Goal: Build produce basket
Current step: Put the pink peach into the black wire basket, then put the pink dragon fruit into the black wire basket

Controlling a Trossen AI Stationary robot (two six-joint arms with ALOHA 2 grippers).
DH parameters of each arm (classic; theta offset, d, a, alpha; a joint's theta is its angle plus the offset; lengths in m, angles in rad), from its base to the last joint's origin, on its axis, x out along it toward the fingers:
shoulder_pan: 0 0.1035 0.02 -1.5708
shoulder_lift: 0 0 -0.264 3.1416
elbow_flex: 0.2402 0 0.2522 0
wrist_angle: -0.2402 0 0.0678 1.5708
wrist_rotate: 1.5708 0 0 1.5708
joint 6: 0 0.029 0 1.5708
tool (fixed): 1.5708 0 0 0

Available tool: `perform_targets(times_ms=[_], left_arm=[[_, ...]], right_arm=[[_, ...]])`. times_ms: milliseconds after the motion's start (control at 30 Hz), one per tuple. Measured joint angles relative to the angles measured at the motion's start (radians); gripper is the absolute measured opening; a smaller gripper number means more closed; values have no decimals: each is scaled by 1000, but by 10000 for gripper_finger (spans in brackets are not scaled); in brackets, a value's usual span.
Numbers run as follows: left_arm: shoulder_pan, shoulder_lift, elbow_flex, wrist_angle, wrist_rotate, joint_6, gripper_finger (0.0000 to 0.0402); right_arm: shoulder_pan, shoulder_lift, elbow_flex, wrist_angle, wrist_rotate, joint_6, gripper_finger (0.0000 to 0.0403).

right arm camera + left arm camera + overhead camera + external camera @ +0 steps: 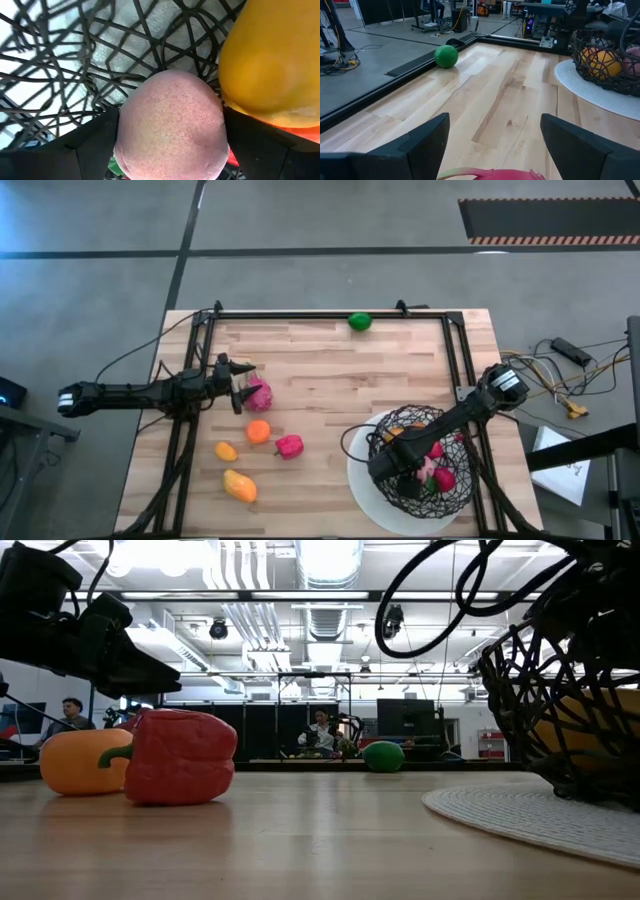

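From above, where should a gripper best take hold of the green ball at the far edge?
Probably across the middle of the green ball, coming straight down. It is round and lies against the far frame rail, so the fingers should straddle it along the rail.

high view: straight down from well above the basket (420, 465), taking in the whole table (330, 370) and the floor around it
low view: at tabletop level, very near the basket (565, 705), facing across the boards into the room behind
left wrist view: low over the table, well apart from the basket (605, 62), looking toward it and the green ball (446, 56)
right wrist view: inside the basket (75, 60), pressed close to a pink fruit (170, 125)
shared: basket in all four; green ball (359, 322) (383, 756) in three
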Motion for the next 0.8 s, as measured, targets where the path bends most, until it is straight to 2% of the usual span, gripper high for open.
perform_targets(times_ms=[233,433,800], left_arm=[[0,0,0,0,0,0,297],[0,0,0,0,0,0,297],[0,0,0,0,0,0,297]], right_arm=[[0,-7,21,-26,-8,38,365],[0,-23,78,-75,6,38,368],[26,-74,221,-128,183,115,368]])
